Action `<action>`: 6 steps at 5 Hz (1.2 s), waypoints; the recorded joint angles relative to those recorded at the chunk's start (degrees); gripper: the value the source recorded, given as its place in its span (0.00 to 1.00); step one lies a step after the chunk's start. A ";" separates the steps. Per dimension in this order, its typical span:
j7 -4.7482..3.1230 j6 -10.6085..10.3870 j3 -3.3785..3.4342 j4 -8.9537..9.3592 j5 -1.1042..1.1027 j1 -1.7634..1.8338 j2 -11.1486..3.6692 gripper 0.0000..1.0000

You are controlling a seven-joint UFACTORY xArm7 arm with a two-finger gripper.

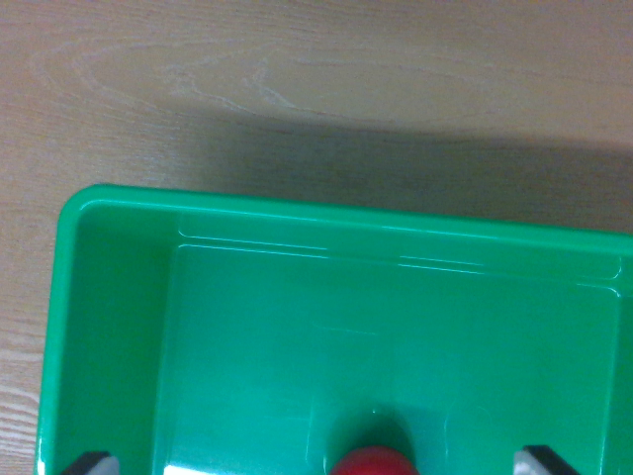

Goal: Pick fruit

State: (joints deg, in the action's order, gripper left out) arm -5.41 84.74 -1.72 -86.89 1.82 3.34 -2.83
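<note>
Wrist view, L to R: dark fingertip (pixel 91 461) at bottom edge, red fruit (pixel 373 462) btwn tips, nearer R one, second fingertip at bottom R. Gripper (pixel 318 462) jaws wide apart, holding nothing; fruit sits on tub floor, touching neither tip. Count: 1 fruit, 1 green tub (pixel 119 297), 2 tips. Fruit cut off by bottom edge, kind unclear. Tub's R side out of frame. Wood table (pixel 297 79) beyond.

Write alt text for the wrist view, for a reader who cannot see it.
A red fruit peeks up at the bottom edge, between the two dark fingertips of the gripper, inside a green plastic bin. The bin sits on a light wooden table and looks otherwise bare inside.
</note>
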 joint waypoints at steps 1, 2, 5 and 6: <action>0.00 0.00 0.00 0.00 0.00 0.00 0.00 0.00; 0.00 -0.02 0.00 0.02 0.00 0.00 -0.01 0.00; 0.02 -0.29 -0.01 0.32 -0.04 -0.01 -0.01 0.00; 0.05 -0.88 -0.03 1.00 -0.14 -0.04 -0.03 0.00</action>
State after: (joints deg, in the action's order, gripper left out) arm -5.36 83.86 -1.75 -85.90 1.69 3.30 -2.86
